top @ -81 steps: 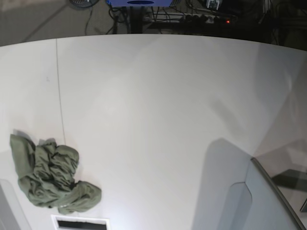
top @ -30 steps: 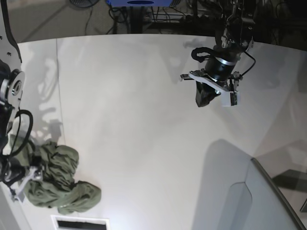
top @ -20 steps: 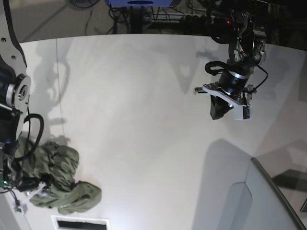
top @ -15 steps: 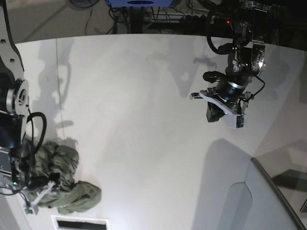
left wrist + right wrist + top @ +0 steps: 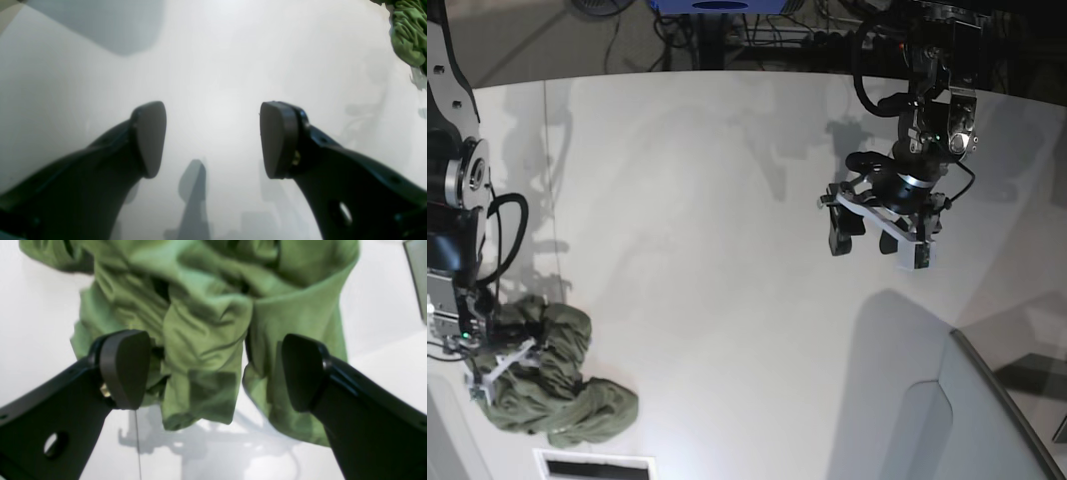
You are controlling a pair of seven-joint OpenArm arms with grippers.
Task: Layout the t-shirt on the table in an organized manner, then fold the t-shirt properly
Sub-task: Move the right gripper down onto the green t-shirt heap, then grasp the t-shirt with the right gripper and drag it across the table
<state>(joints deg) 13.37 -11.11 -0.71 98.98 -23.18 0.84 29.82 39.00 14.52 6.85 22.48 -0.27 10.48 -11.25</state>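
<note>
The olive-green t-shirt (image 5: pixel 562 385) lies crumpled in a heap near the front left of the white table (image 5: pixel 707 200). My right gripper (image 5: pixel 499 360) hangs low over the heap's left part. In the right wrist view it (image 5: pixel 213 370) is open, its fingers (image 5: pixel 125 368) straddling folds of the t-shirt (image 5: pixel 206 323); I cannot tell whether they touch the cloth. My left gripper (image 5: pixel 867 238) hovers far to the right over bare table. In the left wrist view it (image 5: pixel 214 139) is open and empty, and the t-shirt (image 5: pixel 408 36) shows only in the top right corner.
A grey raised panel (image 5: pixel 972 420) fills the front right corner. A white slotted fitting (image 5: pixel 592 465) sits at the front edge just below the heap. A thin dark seam (image 5: pixel 552 190) runs down the table's left side. Cables and equipment lie beyond the curved far edge.
My left gripper went from shut to open while drifting slightly right and nearer. My right gripper opened and moved in from the heap's left edge over the cloth.
</note>
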